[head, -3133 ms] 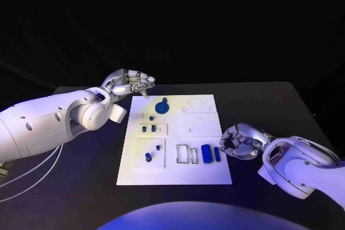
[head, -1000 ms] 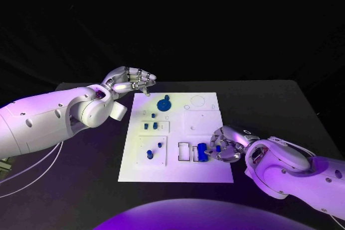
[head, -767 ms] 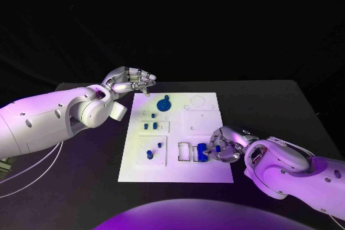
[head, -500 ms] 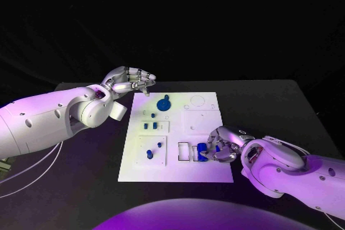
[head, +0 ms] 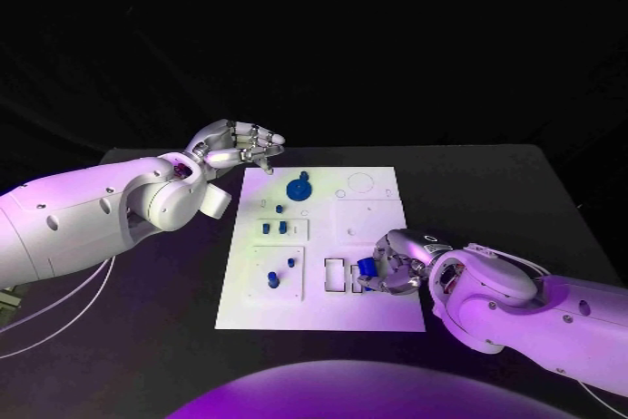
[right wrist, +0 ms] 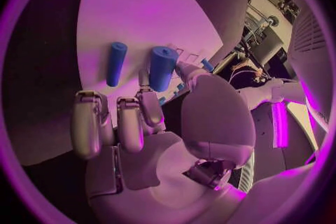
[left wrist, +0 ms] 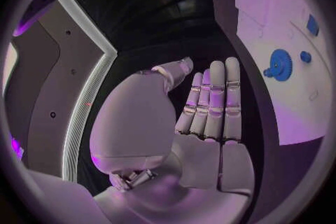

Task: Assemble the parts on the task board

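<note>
I see my right hand (head: 397, 263) pinching the thick blue cylinder (right wrist: 162, 68) on the task board (head: 373, 315), a thinner blue cylinder (right wrist: 115, 63) just beside its fingertips. My left hand (head: 240, 148) hangs empty, fingers loosely apart.

task board: flat white plate (head: 373, 312), smooth, matt, plastic by the look
parts: small blue cylinders (right wrist: 162, 68), smooth matt plastic
table: black top (head: 510, 188), matt, dull
hands: silver metal-looking fingers (left wrist: 212, 102), satin sheen
arms: white shells (head: 79, 221), glossy plastic
</note>
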Robot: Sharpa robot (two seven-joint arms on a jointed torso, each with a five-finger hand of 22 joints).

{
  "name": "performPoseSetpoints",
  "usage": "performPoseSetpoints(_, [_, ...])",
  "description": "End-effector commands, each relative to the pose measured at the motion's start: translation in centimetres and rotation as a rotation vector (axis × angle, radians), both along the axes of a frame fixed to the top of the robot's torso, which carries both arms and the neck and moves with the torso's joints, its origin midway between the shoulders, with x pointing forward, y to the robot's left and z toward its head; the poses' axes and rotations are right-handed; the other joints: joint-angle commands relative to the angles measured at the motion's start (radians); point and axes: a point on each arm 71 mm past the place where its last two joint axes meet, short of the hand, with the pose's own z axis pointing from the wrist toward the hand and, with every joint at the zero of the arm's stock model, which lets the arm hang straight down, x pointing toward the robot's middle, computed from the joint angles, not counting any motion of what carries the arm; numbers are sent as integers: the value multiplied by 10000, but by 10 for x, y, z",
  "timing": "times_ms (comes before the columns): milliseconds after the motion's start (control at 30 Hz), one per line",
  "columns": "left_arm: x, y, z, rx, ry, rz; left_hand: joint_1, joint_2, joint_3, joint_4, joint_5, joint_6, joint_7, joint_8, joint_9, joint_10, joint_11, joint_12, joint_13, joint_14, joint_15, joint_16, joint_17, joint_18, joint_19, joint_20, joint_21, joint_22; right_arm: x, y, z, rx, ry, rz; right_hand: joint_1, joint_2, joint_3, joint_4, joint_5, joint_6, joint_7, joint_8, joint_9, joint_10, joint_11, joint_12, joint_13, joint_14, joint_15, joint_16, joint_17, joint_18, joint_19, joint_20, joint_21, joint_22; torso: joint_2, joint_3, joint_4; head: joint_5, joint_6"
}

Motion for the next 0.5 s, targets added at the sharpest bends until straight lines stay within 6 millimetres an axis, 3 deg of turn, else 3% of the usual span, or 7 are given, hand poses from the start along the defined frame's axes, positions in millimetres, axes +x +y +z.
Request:
performPoseSetpoints(33, [-1, -2, 1, -113, 36, -179, -26, 43, -42, -31, 48, -57, -18, 26, -11, -54, -1, 66, 1, -75, -23, -36, -13, 135, -21, 51, -34, -9, -1, -1, -5, -883, -67, 273, 41, 54, -23, -44, 52, 93, 3, 75, 23, -10, -92, -43, 2, 672, -68, 12, 803, -24, 505, -80, -28, 2170, 9, 4, -14, 12, -14])
performPoseSetpoints(233, [-1, -3, 1, -111, 45, -183, -26, 43, -42, -31, 48, -57, -18, 26, -11, -54, -1, 66, 1, -75, -23, -36, -13, 135, -21, 51, -34, -9, 0, -3, -3, -981, -347, 238, 445, 235, 278, -147, 62, 108, -45, 230, 61, 40, -143, -29, 81, 677, -117, 20, 835, -26, 509, -127, -18, 2173, 4, 17, -16, 17, -21])
performPoseSetpoints(433, [-1, -2, 0, -103, 60, -179, -39, 53, -42, -19, 49, -57, -18, 29, -11, -55, -1, 74, 1, -77, -21, -36, -13, 135, -23, 54, -41, -13, -1, -6, 0, -534, -602, -52, 1147, 809, 1203, -395, 40, 226, -188, 572, 164, 242, -274, 126, 348, 725, -223, 108, 1051, -58, 566, -219, 142, 2218, -2, 27, -25, 30, -27])
performPoseSetpoints(500, [-1, -2, 0, -101, 67, -183, -39, 53, -42, -19, 49, -57, -18, 29, -11, -55, -1, 74, 1, -77, -21, -36, -13, 135, -23, 54, -41, -13, -1, -8, 2, -314, -638, -170, 1166, 879, 1327, -411, 28, 256, -212, 649, 196, 292, -294, 169, 410, 741, -240, 138, 1124, -71, 588, -235, 206, 2235, -7, 27, -29, 34, -31])
